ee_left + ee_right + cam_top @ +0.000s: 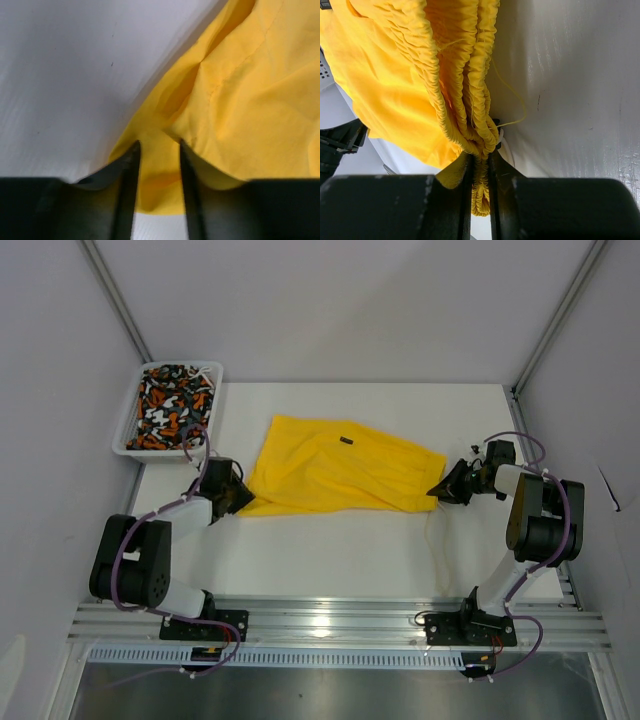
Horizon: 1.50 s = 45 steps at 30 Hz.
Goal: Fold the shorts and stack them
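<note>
The plain yellow shorts (340, 468) lie spread across the middle of the table, stretched between my two grippers. At their left corner, my left gripper (240, 498) has its jaws apart, one on each side of the hem. In the left wrist view the yellow fabric (240, 100) lies in the gap between the left gripper (157, 145) fingers without being pinched. My right gripper (440, 490) is shut on the bunched elastic waistband (470, 100) at the right end, seen squeezed in the right gripper (480, 157). The patterned shorts (172, 405) fill the basket.
The white mesh basket (128, 445) stands at the back left, close behind the left arm. A thin yellow thread and a pale drawstring (507, 145) trail from the waistband onto the table. A small dark tag (346, 440) shows on the yellow fabric.
</note>
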{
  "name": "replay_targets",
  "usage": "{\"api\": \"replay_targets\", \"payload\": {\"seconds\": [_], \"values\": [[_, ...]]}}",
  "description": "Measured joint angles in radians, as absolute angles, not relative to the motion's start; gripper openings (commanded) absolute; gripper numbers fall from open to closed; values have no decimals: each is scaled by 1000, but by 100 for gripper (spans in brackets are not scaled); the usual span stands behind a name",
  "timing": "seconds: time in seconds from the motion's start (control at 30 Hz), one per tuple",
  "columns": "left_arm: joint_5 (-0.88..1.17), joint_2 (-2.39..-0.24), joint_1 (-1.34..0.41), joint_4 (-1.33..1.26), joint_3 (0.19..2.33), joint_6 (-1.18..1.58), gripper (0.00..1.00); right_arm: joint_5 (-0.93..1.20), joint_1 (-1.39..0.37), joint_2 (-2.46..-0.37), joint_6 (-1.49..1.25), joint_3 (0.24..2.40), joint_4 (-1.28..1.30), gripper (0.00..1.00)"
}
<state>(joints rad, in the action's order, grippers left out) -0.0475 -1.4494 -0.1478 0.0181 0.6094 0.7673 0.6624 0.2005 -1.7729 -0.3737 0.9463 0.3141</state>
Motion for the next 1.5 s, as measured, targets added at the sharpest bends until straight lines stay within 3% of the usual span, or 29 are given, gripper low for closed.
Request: {"api": "replay_targets", "payload": {"seconds": [0.1,1.07,1.33,1.43,1.47,1.5], "values": [[-49,-1443,-146,27,621,756,59,662,200,-1773,-374,946,314,14],[-17,-1449,-142,-32,648,755,59,663,200,-1773,-374,946,313,14],[5,-1506,-142,-59,669,752,46,663,200,-1773,-376,946,313,14],[8,-1513,-142,-67,670,753,27,663,200,-1773,-381,946,313,13],[10,-1513,-142,-68,670,752,8,663,200,-1773,-381,946,313,13],[11,-1513,-141,-70,670,754,0,663,200,-1773,-382,946,313,13]]}}
